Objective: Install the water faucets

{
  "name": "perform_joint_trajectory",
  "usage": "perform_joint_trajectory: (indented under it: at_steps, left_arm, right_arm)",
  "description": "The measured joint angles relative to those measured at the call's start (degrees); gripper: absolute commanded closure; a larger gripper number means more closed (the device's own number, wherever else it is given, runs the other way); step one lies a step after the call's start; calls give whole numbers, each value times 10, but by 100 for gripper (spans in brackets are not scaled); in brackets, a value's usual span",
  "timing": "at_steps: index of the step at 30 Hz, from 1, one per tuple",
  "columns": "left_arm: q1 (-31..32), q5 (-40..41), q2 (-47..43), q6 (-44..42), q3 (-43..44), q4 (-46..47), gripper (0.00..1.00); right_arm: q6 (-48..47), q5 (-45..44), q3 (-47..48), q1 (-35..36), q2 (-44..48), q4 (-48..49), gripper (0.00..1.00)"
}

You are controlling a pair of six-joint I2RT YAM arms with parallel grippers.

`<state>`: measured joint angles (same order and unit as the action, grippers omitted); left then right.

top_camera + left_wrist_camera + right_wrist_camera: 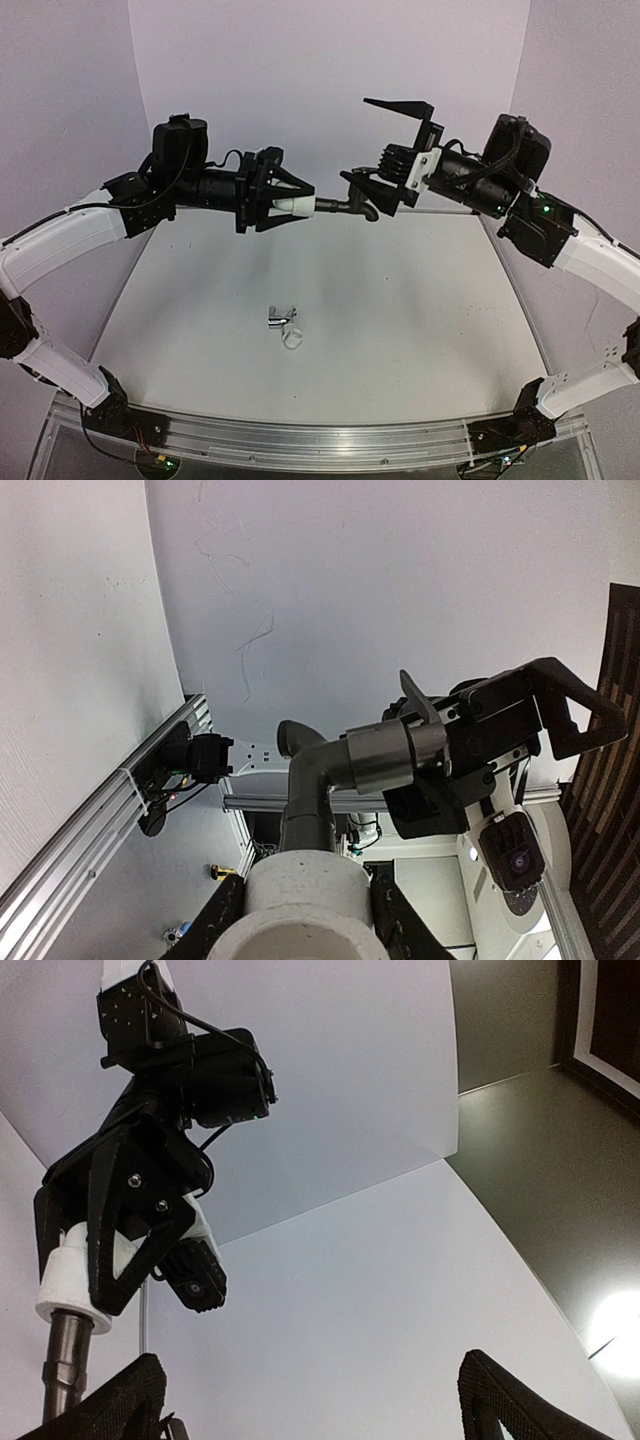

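Observation:
The matte black water faucet (345, 207) hangs in mid-air, its stem set into a white pipe fitting (293, 205). My left gripper (305, 205) is shut on that fitting. In the left wrist view the fitting (305, 905) sits between the fingers and the faucet (330, 770) rises from it, lever up. My right gripper (358, 140) stands wide open at the faucet's spout end, its lower finger (362, 185) close beside the faucet; whether they touch I cannot tell. In the right wrist view nothing lies between the fingers (505, 1400), and the faucet stem (65, 1360) shows at the far left. A chrome faucet (280, 317) lies on the table.
A small white ring (293, 340) lies on the table (420, 320) just in front of the chrome faucet. An aluminium rail (320, 440) runs along the near edge between the arm bases. White walls close in the back and both sides.

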<state>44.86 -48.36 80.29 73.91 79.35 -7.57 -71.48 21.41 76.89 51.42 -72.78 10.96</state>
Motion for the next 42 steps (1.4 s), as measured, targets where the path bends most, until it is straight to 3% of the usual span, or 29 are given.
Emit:
perform_joint_trajectory:
  at_steps: [11,30,37,42]
  left_arm:
    - [-2,-23,-3,0,0,-2,100]
    - [-5,-26,-4,46,0,2,100]
    - [-2,-44,-5,72,-5,53,100]
    - [-2,-53,-8,100,-9,102,100]
  right_arm:
    - [25,-10,32,-20,-28,-8,2]
    - [13,92,14,-75,-11,-45,8]
    - [10,148,0,-88,44,-79,5]
    - [-44,207,-49,-87,125,-117,2]
